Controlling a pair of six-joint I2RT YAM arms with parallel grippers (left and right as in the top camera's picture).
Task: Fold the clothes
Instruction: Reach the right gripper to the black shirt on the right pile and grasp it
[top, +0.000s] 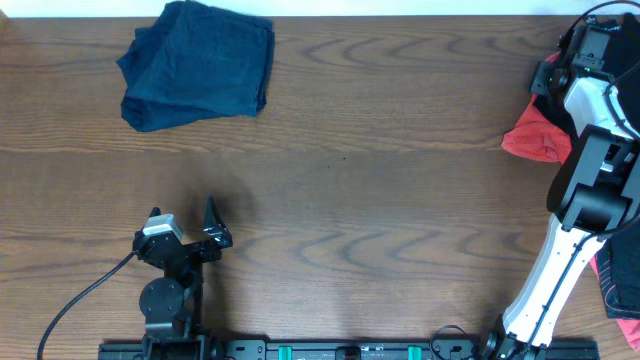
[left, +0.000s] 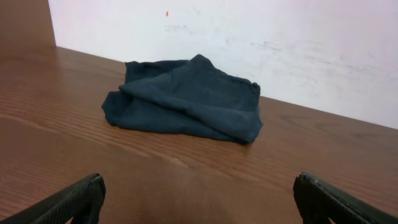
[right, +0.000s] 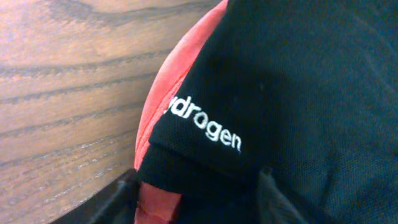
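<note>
Navy garment (top: 198, 65), upper left: folded, we judge. Black garment (right: 298, 74) pending, straddled by right pincer (right: 196, 196), grip we cannot tell; left pincer (left: 199, 186) released.

Matt fabric clothes (top: 200, 65), wood-grain table (top: 380, 200)

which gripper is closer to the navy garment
Left. The left gripper faces the navy garment, not touching; the right gripper is far off at the black garment.
</note>
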